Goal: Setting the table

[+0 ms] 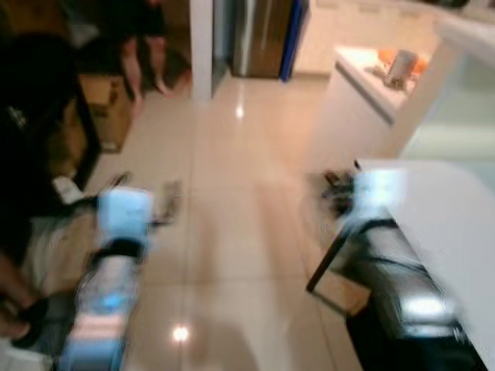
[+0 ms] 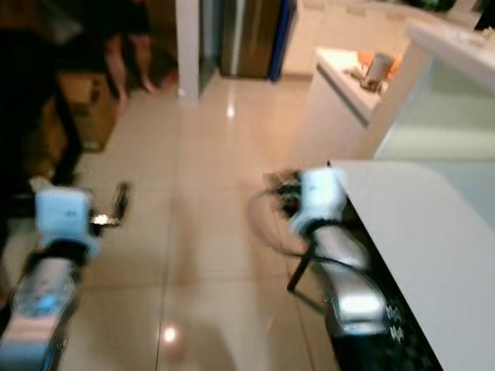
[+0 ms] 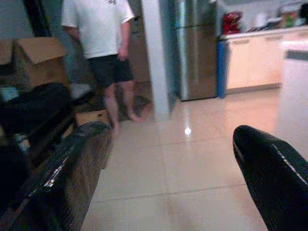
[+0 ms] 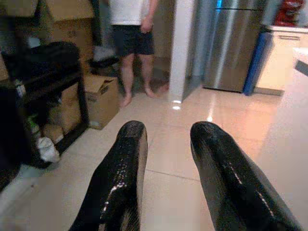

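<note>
A white table [image 2: 421,224] stands at my right, and the part I see is bare. My right arm reaches forward beside its left edge. My right gripper [image 4: 169,126] is open over the tiled floor with nothing between its fingers [image 4: 120,178]. My left gripper [image 3: 168,130] is held out over the floor on the left. It is wide open and empty. The head views are blurred.
A person [image 3: 103,43] in a white shirt and dark shorts stands ahead by a white pillar [image 3: 156,53]. A steel fridge [image 3: 195,48] and a white counter [image 1: 367,77] with small items lie ahead right. Cardboard boxes [image 4: 101,98] and a dark shelf [image 4: 45,77] line the left.
</note>
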Tool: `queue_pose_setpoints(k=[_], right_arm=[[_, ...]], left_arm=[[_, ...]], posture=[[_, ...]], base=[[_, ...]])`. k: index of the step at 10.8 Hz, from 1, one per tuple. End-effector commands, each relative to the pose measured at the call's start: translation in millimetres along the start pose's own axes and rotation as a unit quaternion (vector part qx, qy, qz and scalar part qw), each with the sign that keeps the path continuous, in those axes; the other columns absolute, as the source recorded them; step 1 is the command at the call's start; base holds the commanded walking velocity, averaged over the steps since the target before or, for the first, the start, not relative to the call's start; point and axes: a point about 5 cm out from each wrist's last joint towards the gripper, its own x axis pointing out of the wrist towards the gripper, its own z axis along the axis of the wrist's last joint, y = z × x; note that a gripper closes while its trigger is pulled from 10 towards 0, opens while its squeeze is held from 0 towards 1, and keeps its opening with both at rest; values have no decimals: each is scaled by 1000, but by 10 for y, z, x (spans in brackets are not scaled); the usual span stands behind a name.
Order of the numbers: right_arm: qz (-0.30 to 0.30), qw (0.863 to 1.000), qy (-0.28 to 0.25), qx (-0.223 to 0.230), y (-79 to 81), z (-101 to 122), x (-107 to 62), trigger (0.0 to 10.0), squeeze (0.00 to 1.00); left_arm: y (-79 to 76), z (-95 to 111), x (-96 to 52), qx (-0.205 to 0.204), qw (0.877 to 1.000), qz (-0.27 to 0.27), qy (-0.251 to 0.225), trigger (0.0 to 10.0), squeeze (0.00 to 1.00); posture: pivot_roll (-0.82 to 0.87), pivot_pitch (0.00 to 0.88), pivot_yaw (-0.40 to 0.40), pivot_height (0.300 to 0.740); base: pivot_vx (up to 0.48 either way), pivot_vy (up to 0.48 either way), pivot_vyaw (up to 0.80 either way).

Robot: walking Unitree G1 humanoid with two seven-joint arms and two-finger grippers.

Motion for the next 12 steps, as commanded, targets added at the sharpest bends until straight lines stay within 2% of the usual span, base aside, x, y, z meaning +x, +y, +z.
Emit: queue_pose_setpoints(k=[1, 3, 4, 6, 7, 9, 10, 12], right_arm=[[-20, 1000, 2, -18, -130, 33, -62, 10000, 0], [-37, 999, 2, -12, -174, 5, -60, 10000, 0], [-55, 998, 8, 1, -165, -6, -33, 10000, 0], [-53, 999, 12, -2, -158, 23, -55, 10000, 0], [-64, 998, 1, -13, -238, 59, -93, 10000, 0], [-89, 996, 19, 16, -326, -56, -131, 10000, 0], [-86, 996, 23, 25, -299, -74, -111, 10000, 0], [-58, 998, 17, 11, -204, -34, -93, 10000, 0]], left_arm=[[-101, 38, 21, -11, 1000, -17, -7, 10000, 0], [-134, 24, 2, -2, 1000, -28, -3, 10000, 0], [-128, 42, 19, -1, 1000, -30, -5, 10000, 0], [-79, 24, 73, -8, 1000, -19, -4, 10000, 0], [-99, 26, 97, -8, 1000, -27, -6, 10000, 0], [-132, 22, 35, 2, 1000, -30, -3, 10000, 0], [-110, 38, 14, 0, 1000, -29, -4, 10000, 0], [-83, 4, 41, -7, 1000, -22, 1, 10000, 0]], posture=[[44, 0, -69, 740], [66, 0, -62, 740], [66, 0, -59, 740], [26, 0, -43, 740], [23, 0, -49, 740], [71, 0, -66, 740], [71, 0, -69, 740], [46, 0, -58, 740]], base=[[412, 0, 0], [412, 0, 800], [416, 0, 0], [414, 0, 0], [420, 0, 0], [412, 0, 0], [416, 0, 0], [412, 0, 0]])
